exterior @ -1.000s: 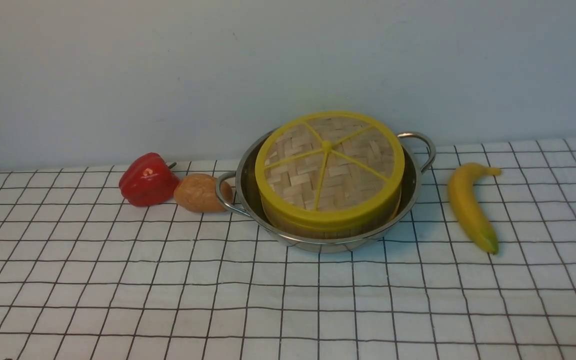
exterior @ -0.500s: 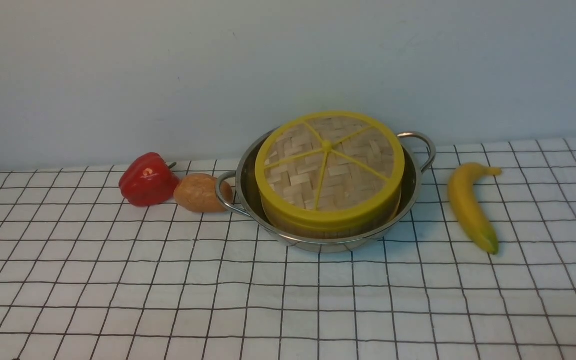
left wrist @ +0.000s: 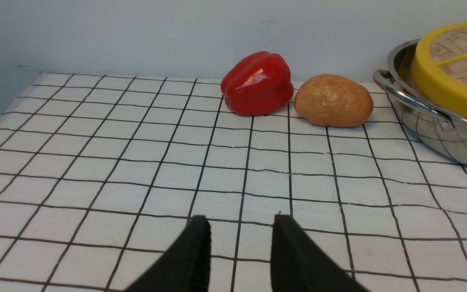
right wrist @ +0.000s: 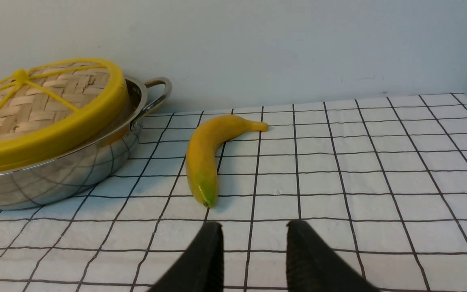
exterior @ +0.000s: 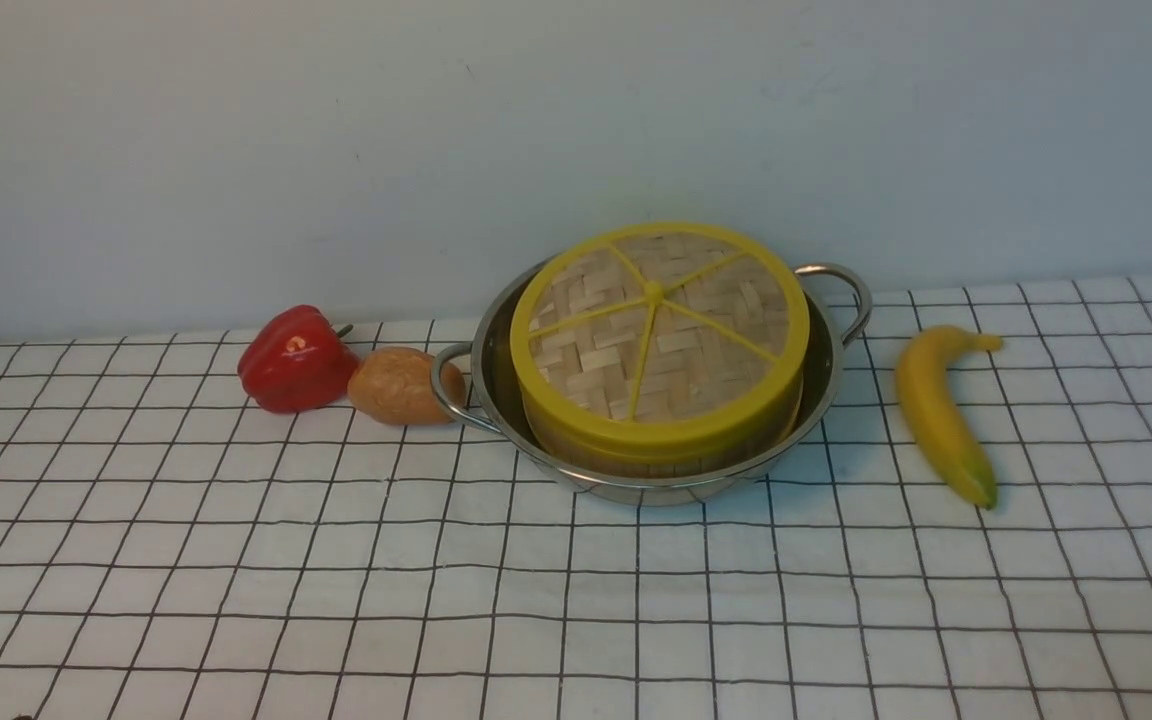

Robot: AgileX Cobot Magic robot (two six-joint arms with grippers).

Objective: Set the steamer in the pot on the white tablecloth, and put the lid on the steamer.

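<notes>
The pot (exterior: 488, 372) stands on the white tablecloth (exterior: 336, 600) at the middle back. The steamer (exterior: 656, 463) sits inside it; only a strip of its bamboo wall shows. The lid (exterior: 656, 335) lies on top of the steamer, slightly tilted, and hides its contents. My left gripper (left wrist: 239, 221) is open and empty, low over the cloth, well short of the pot (left wrist: 440, 129) and lid (left wrist: 460, 61). My right gripper (right wrist: 253, 227) is open and empty, short of the pot (right wrist: 55, 178) and lid (right wrist: 35, 105). Neither gripper shows in the front view.
A red bell pepper (exterior: 296, 358) and a brown potato (exterior: 401, 385) lie left of the pot, the potato close to its left handle. A yellow banana (exterior: 936, 410) lies right of the pot. A pale wall stands right behind.
</notes>
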